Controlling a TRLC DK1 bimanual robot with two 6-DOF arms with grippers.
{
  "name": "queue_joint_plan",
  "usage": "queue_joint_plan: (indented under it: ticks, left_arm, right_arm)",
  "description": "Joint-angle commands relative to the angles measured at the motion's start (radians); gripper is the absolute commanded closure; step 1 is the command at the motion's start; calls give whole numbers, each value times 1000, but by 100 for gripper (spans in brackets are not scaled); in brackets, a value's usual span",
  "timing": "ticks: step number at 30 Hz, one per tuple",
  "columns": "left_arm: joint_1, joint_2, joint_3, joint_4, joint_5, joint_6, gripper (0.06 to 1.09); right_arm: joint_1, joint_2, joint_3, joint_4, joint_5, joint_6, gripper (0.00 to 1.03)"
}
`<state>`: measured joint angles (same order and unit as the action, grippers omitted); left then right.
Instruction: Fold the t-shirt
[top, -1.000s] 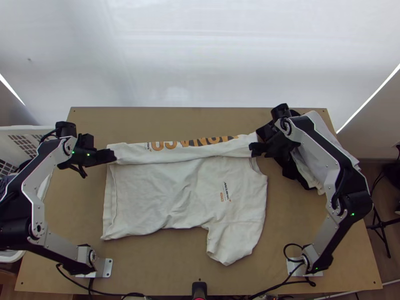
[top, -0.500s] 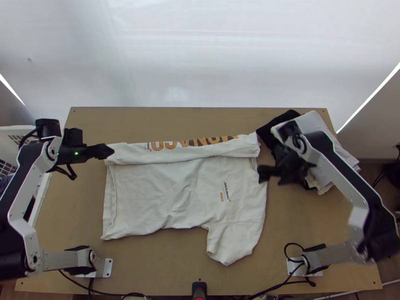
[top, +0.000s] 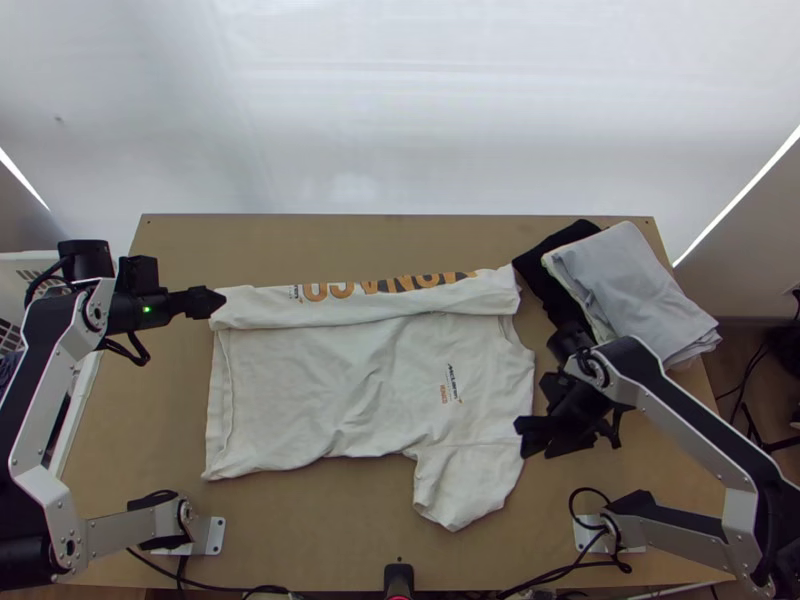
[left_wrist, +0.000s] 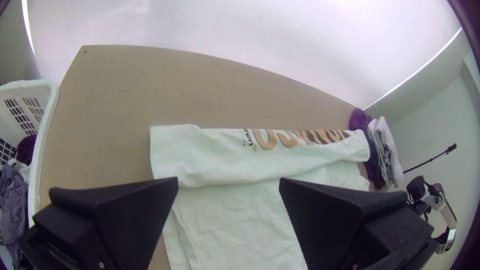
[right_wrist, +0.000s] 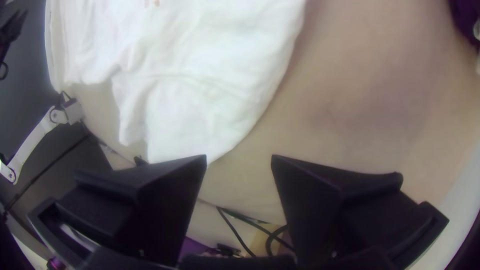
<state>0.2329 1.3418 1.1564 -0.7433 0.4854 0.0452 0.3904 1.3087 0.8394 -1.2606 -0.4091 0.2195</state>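
So in the top view the off-white fabric t-shirt with orange lettering (top: 330, 395) is mid-table, far side folded over, long axis roughly 9-to-3. Right gripper (right_wrist: 240, 159) has its fingers parted, nothing in them, and it's the nearer one to the unfolded sleeve (top: 465, 485), about 2 o'clock from it. Probably the next grab. Left gripper (left_wrist: 229, 181): also released, by the shirt's 10 o'clock corner.

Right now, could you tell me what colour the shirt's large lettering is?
Orange, clearest in the top view.
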Motion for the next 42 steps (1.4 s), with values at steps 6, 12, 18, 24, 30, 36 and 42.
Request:
queue_joint_plan:
  ticks: [6, 12, 18, 24, 30, 36, 42]
  left_arm:
    - [-4, -24, 49, -4, -1, -31, 10]
    - [2, -23, 55, -4, -2, -38, 10]
    - [-1, -21, 63, -4, -2, -47, 10]
    - [-21, -21, 54, -51, -7, -13, 10]
    - [-86, -10, 26, -234, -93, 197, 11]
    - [-126, 13, 6, -472, -145, 389, 11]
    - [-264, 109, -20, -697, -347, 438, 11]
  right_arm:
    - [62, 113, -114, 107, -69, -86, 54]
    - [59, 175, -109, 155, -68, -117, 46]
    - [56, 210, -106, 190, -68, -134, 45]
    - [74, 227, -94, 227, -68, -128, 53]
    - [70, 189, -89, 265, -68, -132, 100]
    - [56, 144, -88, 251, -66, -129, 100]
    - [51, 139, -88, 251, -68, -123, 100]
